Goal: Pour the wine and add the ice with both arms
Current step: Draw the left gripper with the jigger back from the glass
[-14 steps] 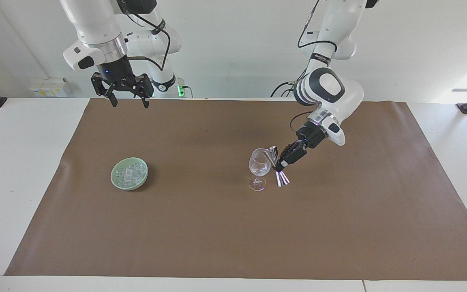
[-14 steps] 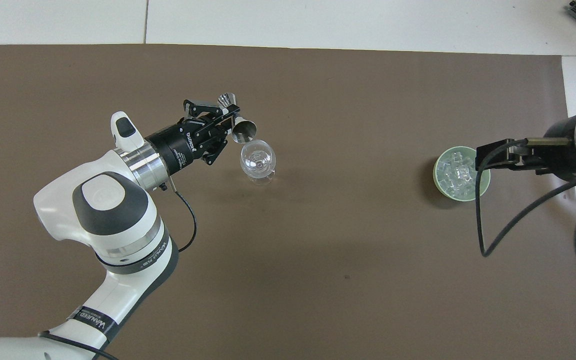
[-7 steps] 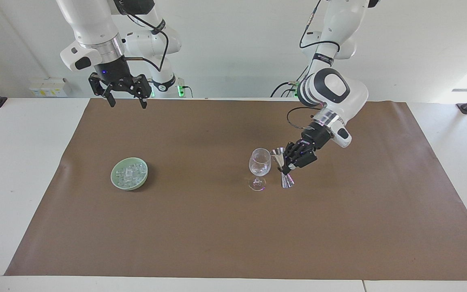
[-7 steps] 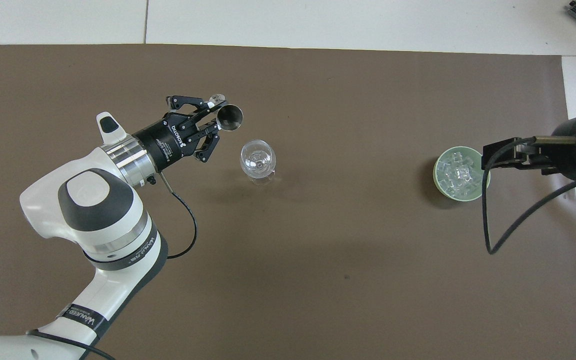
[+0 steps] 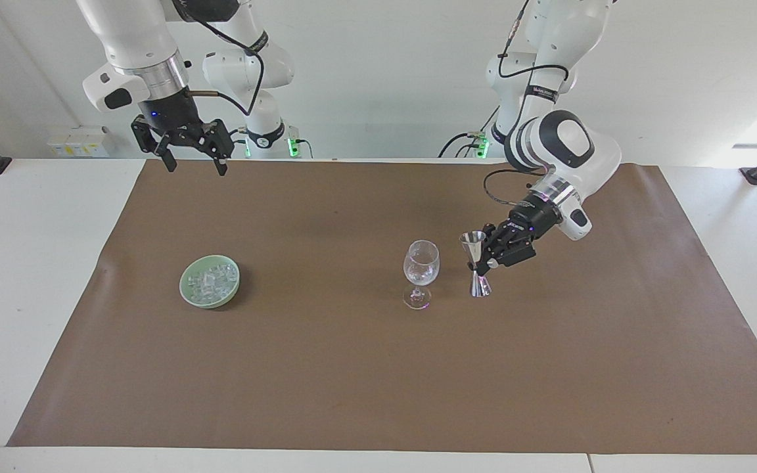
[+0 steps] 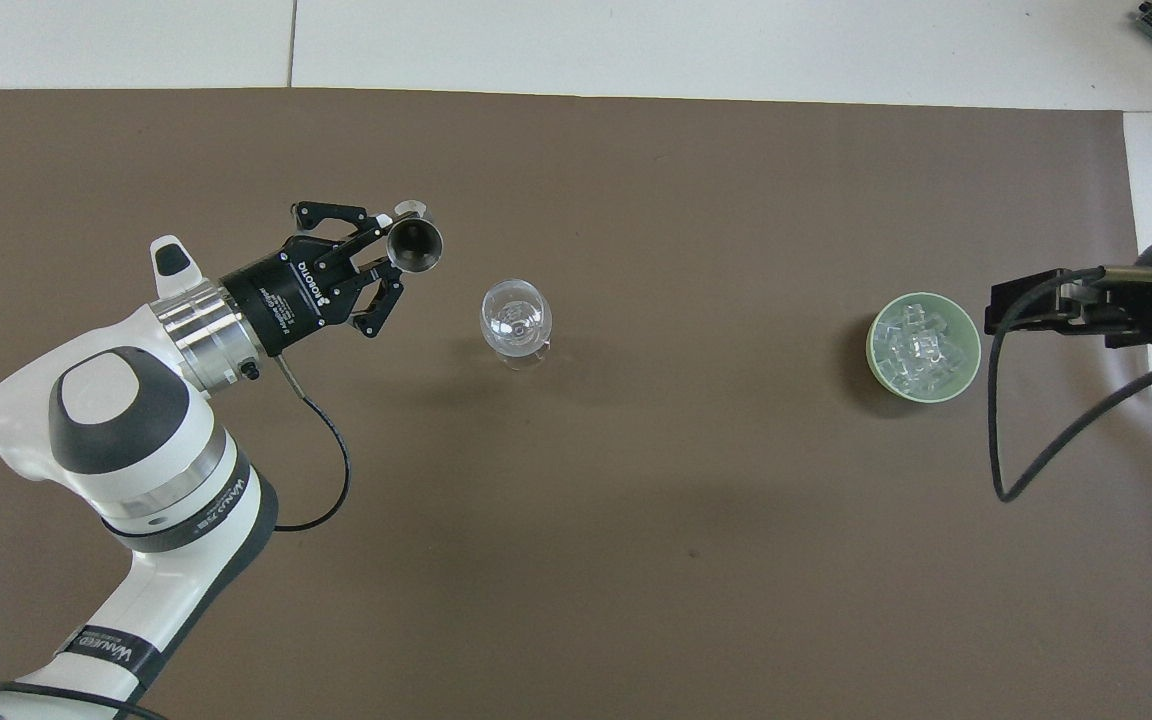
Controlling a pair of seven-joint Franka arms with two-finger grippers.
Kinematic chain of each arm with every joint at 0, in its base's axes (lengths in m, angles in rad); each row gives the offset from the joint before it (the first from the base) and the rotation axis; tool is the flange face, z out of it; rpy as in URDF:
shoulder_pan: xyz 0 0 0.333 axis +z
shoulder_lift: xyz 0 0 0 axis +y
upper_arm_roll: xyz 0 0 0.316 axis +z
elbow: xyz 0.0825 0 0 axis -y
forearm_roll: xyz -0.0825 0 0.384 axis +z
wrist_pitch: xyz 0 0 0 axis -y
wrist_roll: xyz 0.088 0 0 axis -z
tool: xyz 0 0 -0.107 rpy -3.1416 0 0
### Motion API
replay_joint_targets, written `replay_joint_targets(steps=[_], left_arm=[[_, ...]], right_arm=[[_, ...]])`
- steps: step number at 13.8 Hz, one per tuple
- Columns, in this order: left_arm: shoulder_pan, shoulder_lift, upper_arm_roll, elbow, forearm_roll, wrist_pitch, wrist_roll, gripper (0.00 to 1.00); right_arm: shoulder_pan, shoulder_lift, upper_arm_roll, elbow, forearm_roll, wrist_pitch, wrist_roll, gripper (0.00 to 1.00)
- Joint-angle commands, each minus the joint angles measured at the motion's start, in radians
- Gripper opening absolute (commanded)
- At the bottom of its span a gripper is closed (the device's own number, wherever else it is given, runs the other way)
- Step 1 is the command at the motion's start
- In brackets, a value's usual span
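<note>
A clear wine glass stands upright on the brown mat, also in the overhead view. My left gripper is shut on the waist of a steel double-cone jigger. It holds the jigger upright beside the glass, toward the left arm's end, its base well above the mat. It also shows from above. The ice is heaped in a pale green bowl toward the right arm's end. My right gripper is open and empty, high up near the bowl.
The mat covers most of the white table. In the overhead view the right gripper and its cable lie beside the bowl. The left arm's elbow hangs over the mat.
The left gripper turned the jigger from tilted over the glass to upright and carried it away from the glass toward the left arm's end. The right gripper drifted toward the right arm's end.
</note>
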Motion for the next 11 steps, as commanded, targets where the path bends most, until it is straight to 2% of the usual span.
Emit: replay_joint_targets(steps=[1,4,11], left_arm=[[0.030,-0.053,-0.001,-0.059,0.043,-0.063,-0.125,0.00],[0.034,-0.067,0.002,-0.085,0.087,-0.083,-0.236,0.00],[0.184,-0.109,0.002,-0.136,0.333,-0.331,-0.345,0.00]], right_arm=[[-0.015,-0.011,0.004,-0.010,0.022,0.015,-0.027,1.00],[-0.015,-0.009,0.004,-0.010,0.020,0.013,-0.028,1.00],[-0.013,-0.005,0.006,-0.001,0.005,0.001,-0.028,1.00]])
